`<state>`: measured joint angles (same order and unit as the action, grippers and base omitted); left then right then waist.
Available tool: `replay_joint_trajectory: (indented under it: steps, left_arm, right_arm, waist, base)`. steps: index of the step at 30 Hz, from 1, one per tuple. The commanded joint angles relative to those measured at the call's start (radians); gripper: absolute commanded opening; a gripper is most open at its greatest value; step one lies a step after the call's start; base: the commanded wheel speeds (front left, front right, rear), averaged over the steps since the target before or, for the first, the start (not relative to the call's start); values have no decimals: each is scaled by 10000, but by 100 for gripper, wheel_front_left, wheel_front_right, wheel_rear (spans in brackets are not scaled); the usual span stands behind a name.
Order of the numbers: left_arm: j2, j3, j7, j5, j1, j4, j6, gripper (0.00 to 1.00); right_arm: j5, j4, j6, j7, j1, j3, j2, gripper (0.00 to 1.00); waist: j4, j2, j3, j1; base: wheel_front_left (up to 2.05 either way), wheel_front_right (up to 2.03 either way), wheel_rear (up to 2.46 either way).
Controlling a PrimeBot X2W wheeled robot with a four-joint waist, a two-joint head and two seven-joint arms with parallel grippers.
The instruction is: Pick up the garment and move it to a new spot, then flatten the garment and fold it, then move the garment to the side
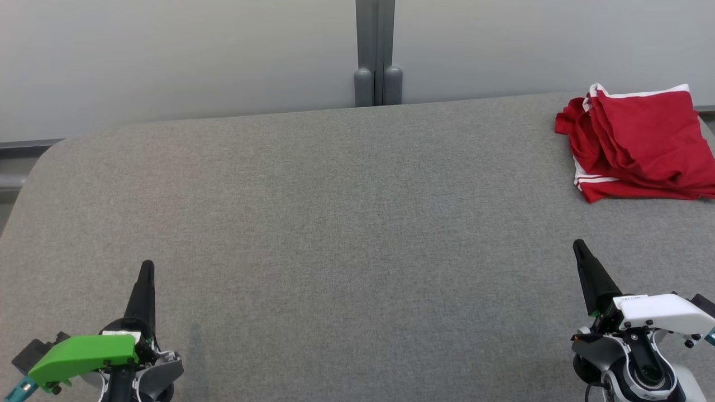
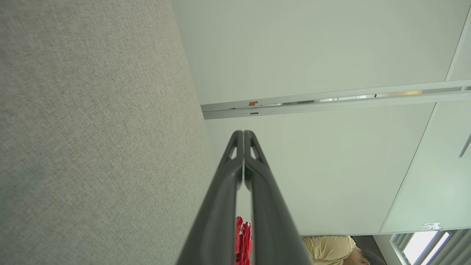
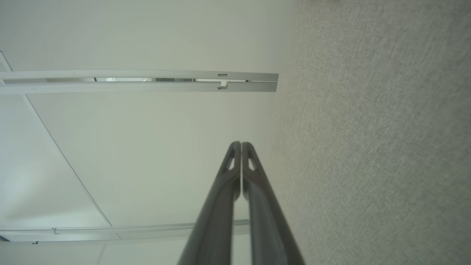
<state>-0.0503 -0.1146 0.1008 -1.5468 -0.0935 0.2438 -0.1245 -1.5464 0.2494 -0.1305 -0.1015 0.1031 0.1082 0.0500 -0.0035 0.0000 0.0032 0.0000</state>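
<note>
Left gripper (image 1: 146, 267) and right gripper (image 1: 577, 245) fingers pressed together, empty; loosely folded red white-trimmed cloth garment (image 1: 637, 145) at 2 o'clock on grey fabric-covered bench (image 1: 335, 223), so right should probably spread its fingers, then pinch all layers

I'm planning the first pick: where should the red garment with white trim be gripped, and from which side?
Probably the near left corner of the red white-trimmed garment, where striped hem layers bunch up. Come from the near side with the right gripper, which sits closest; its jaws are shut and must open.

Garment (image 1: 642, 145) — red, white-striped trim — on grey table (image 1: 335, 223).
</note>
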Motion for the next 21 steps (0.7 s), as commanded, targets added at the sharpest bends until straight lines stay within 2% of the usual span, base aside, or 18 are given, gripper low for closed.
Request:
replay_joint_trajectory:
  steps: [1,8,21]
  left_arm:
    - [-4,0,50,-187,-193,11,-75,0]
    - [1,1,169,-702,-229,30,-95,0]
    - [1,3,173,-670,-214,27,-95,0]
  right_arm:
    - [-219,-66,-4,-55,87,37,8,0]
    - [-695,-71,-4,-152,82,81,5,0]
    - [-692,-69,-4,-153,80,77,6,0]
  waist:
    - [6,0,0,0]
    - [34,0,-1,0]
    - [36,0,-1,0]
  base:
    - [0,0,0]
    - [0,0,0]
    - [0,0,0]
